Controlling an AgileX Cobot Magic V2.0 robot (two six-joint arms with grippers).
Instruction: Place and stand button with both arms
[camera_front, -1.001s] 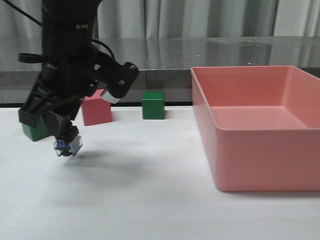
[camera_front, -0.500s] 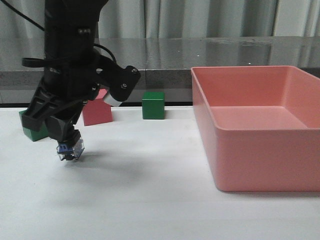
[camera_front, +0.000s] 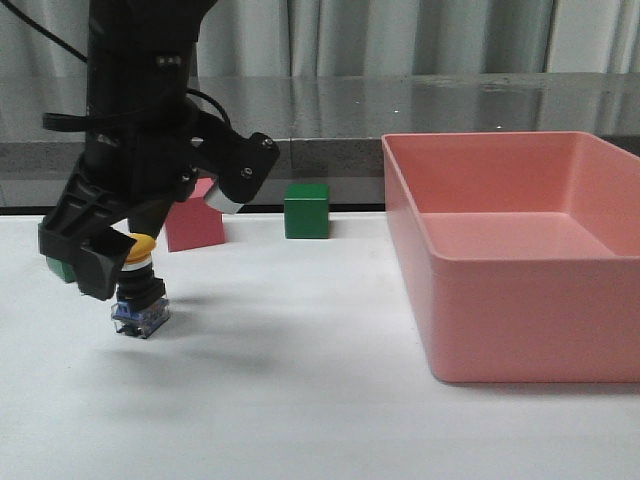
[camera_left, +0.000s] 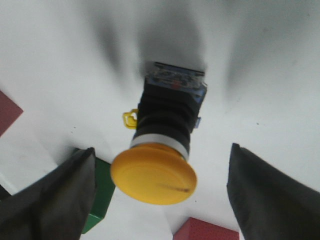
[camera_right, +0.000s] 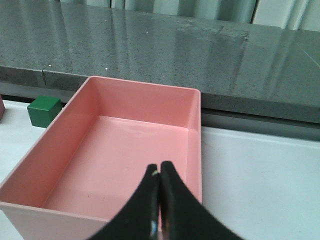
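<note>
One button stands between the spread left tool; right tool clenched empty.

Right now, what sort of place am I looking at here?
Probably a robot test bench in a lab: a bare white table set with practice props, a pink bin, coloured cubes, and a yellow-capped push-button beneath the left arm's open fingers.

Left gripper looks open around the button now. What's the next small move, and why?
Probably lift the left gripper straight up, clear of the button. The wrist view shows its fingers spread wide with gaps on both sides of the yellow cap, and the front view shows the button upright on its blue base on the table. Rising vertically should avoid knocking it over.
</note>
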